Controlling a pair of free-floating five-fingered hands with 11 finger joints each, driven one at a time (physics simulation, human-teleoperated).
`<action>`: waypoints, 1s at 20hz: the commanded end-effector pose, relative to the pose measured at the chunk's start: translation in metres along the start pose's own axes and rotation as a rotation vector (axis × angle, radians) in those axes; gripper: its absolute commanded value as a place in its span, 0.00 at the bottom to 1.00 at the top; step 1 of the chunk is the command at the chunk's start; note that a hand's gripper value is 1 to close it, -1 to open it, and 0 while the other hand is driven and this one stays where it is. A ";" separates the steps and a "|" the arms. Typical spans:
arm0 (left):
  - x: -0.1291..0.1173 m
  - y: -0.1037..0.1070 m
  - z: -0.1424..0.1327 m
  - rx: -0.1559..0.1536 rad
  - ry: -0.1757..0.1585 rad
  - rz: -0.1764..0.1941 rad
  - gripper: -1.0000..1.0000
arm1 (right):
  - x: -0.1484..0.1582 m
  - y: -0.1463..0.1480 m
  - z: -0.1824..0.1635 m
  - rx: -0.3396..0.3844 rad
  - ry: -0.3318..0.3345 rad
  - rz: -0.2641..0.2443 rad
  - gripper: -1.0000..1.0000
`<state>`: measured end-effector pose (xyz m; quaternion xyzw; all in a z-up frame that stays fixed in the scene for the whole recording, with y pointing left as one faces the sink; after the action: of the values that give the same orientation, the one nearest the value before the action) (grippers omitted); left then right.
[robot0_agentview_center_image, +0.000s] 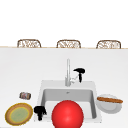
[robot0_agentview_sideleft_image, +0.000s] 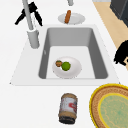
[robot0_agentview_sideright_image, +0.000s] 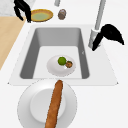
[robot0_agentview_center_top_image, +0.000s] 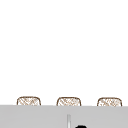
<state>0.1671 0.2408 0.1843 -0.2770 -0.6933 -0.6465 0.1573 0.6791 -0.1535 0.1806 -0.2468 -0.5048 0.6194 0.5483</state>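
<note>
My right hand (robot0_agentview_center_image: 80, 72) hovers just right of the tall faucet (robot0_agentview_center_image: 68, 72), fingers spread and pointing down beside its side lever; it holds nothing. It also shows next to the faucet post in the left side view (robot0_agentview_sideleft_image: 29, 13) and the right side view (robot0_agentview_sideright_image: 110, 34). My left hand (robot0_agentview_center_image: 40, 111) hangs over the sink's front left corner, fingers relaxed and drooping, near the yellow-green plate (robot0_agentview_center_image: 19, 114). In the basin lies a white bowl (robot0_agentview_sideleft_image: 72, 71) with a green lime (robot0_agentview_sideleft_image: 66, 66) and a small brown piece (robot0_agentview_sideleft_image: 58, 63). A big red ball (robot0_agentview_center_image: 67, 114) covers the basin's front.
A labelled jar (robot0_agentview_center_image: 25, 95) lies on its side left of the sink (robot0_agentview_center_image: 41, 90). Right of the sink a white plate (robot0_agentview_center_image: 110, 107) carries a long brown bread stick (robot0_agentview_center_image: 110, 100). Three wicker chair backs (robot0_agentview_center_image: 68, 43) stand behind the counter's far edge.
</note>
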 end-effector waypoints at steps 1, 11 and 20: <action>0.000 0.000 0.000 0.000 0.000 0.000 0.50 | -0.017 0.000 -0.023 0.011 -0.038 0.016 0.00; 0.000 0.000 0.000 0.000 0.000 0.000 0.50 | -0.025 0.009 -0.066 0.361 -0.085 -0.121 0.00; 0.000 0.000 0.000 0.000 0.000 0.000 0.50 | -0.019 0.004 -0.107 0.502 -0.043 -0.122 1.00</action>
<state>0.1671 0.2408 0.1843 -0.2769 -0.6933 -0.6465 0.1573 0.7661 -0.1411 0.1324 -0.0735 -0.3880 0.6878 0.6091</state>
